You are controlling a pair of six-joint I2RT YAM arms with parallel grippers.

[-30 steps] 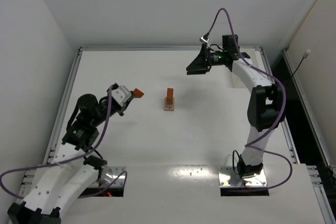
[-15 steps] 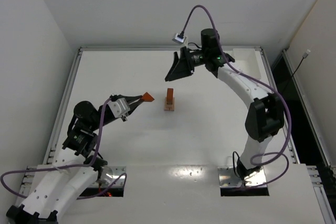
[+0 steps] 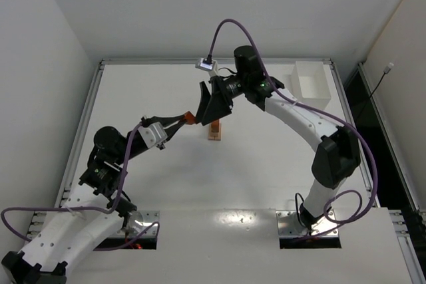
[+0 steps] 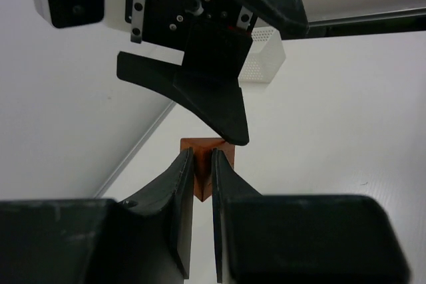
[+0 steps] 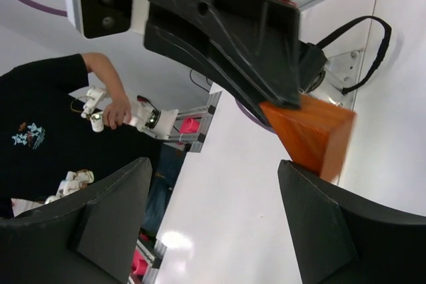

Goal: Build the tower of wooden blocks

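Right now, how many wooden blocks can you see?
3. One orange wedge in the left gripper; an upright orange block on a tan base block centrally. The right gripper may hide more.

The right gripper (image 3: 212, 115) hides the top of the wood block tower (image 3: 214, 132), its blocks too small to count.

White table (image 3: 266, 164) under me, aluminium rail (image 3: 166, 61) round its far and side edges, pale left wall (image 3: 33, 98), back wall (image 3: 200, 11) and right wall (image 3: 407, 31) close about it, dark gap (image 3: 385, 151) beyond the right rail, glare (image 3: 243, 217) on the near edge.
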